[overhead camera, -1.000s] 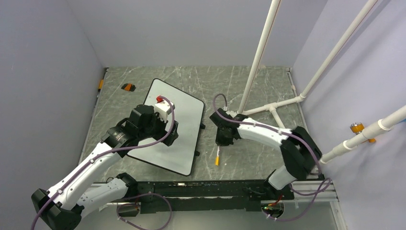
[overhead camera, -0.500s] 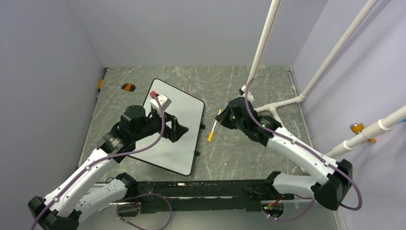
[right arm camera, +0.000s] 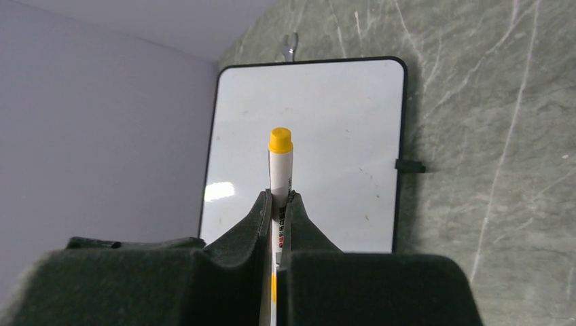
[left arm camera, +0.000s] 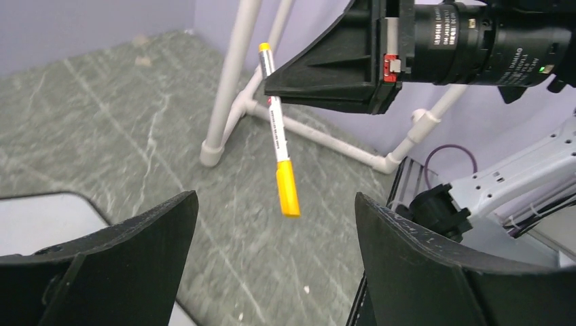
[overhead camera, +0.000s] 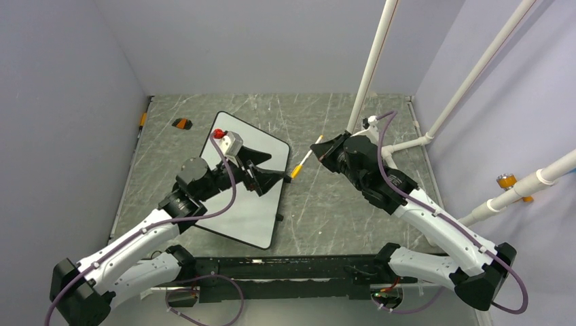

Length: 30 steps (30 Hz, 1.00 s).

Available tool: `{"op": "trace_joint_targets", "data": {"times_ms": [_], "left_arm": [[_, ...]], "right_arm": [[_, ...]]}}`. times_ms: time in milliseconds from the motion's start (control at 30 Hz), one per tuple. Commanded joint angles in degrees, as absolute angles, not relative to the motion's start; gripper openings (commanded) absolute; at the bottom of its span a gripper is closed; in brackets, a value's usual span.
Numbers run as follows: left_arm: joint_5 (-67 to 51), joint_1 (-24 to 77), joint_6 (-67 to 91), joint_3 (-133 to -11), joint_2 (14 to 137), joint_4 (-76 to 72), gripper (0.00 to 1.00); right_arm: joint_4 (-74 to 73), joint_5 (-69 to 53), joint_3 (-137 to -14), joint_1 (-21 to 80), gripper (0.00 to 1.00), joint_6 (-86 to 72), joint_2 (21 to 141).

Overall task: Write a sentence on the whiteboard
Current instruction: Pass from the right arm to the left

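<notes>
- Right gripper (right arm camera: 280,204): has swung up from table level, clamped on the white-barrelled marker (left arm camera: 277,129), and now offers its yellow cap (left arm camera: 287,190) leftward.
- Left gripper (overhead camera: 280,168): has moved off the flat white, black-rimmed whiteboard (overhead camera: 238,207). Its jaws stand wide apart, flanking the cap without touching.
- The whiteboard lies flat on the grey stone-patterned table (overhead camera: 339,197), blank; uncapping probably comes before any writing.

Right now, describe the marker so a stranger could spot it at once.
Start at the whiteboard on the grey table. Just off its right edge, the right gripper holds a thin white marker aloft. Its yellow cap, facing the left gripper, sets it apart.
</notes>
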<state>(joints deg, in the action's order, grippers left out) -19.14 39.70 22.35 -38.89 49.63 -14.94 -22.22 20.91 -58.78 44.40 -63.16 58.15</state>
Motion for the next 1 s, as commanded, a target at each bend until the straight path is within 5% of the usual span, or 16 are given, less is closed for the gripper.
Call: {"op": "trace_joint_targets", "data": {"times_ms": [0, 433, 733, 967], "left_arm": [[-22.6, 41.2, 24.7, -37.8, 52.4, -32.8, 0.88], [-24.8, 44.2, 22.2, -41.8, 60.9, -39.5, 0.7], [-23.5, 45.7, 21.3, -42.0, 63.1, -42.2, 0.43], [-22.9, 46.3, 20.7, -42.0, 64.1, -42.3, 0.43]], "right_arm": [[-19.4, 22.6, -63.0, 44.5, 0.0, -65.9, 57.5], [-18.4, 21.5, -66.1, 44.5, 0.0, -67.2, 56.4], [-16.8, 18.9, -65.3, 44.5, 0.0, -68.3, 56.6], [-16.2, 18.6, -65.0, 44.5, 0.0, -68.3, 55.9]]}}
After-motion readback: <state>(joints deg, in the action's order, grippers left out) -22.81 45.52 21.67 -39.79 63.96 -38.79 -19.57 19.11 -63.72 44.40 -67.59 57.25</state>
